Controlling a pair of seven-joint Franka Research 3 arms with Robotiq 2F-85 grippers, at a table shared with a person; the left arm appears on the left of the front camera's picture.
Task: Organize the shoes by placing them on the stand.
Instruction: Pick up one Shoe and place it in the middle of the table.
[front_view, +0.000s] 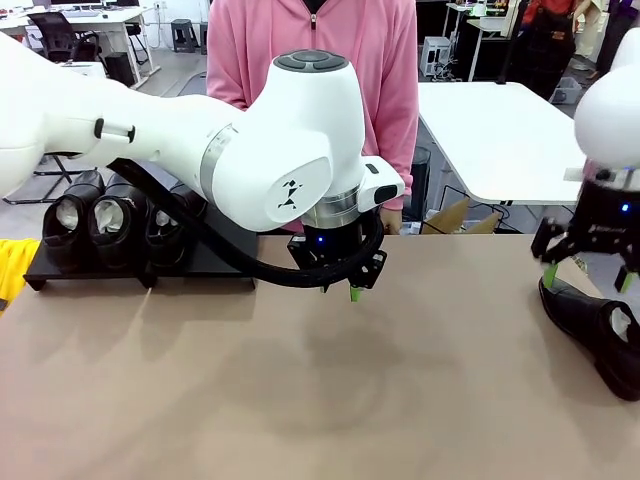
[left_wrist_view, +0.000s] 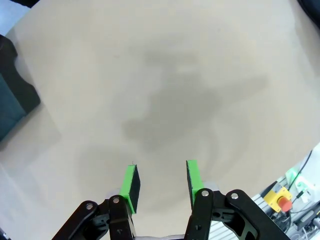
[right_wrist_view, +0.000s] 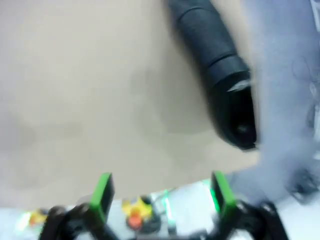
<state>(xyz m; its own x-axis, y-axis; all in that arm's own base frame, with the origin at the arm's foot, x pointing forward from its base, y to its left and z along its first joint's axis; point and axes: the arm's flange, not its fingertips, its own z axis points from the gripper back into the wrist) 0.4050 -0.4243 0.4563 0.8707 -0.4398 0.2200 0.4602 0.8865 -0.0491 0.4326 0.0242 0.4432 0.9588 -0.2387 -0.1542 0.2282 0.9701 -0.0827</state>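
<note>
Three black shoes with pale linings stand side by side on the low black stand at the table's far left. A fourth black shoe lies on the table at the right edge; the right wrist view shows this shoe blurred, near the table edge. My right gripper hovers open high above the table, off to the side of the shoe, touching nothing. My left gripper hangs over the table's middle, open and empty, green pads apart above bare tabletop.
A person in a pink top stands at the far side behind the left arm. A yellow object sits at the left edge. A dark block lies at the left of the left wrist view. The brown tabletop is bare in front.
</note>
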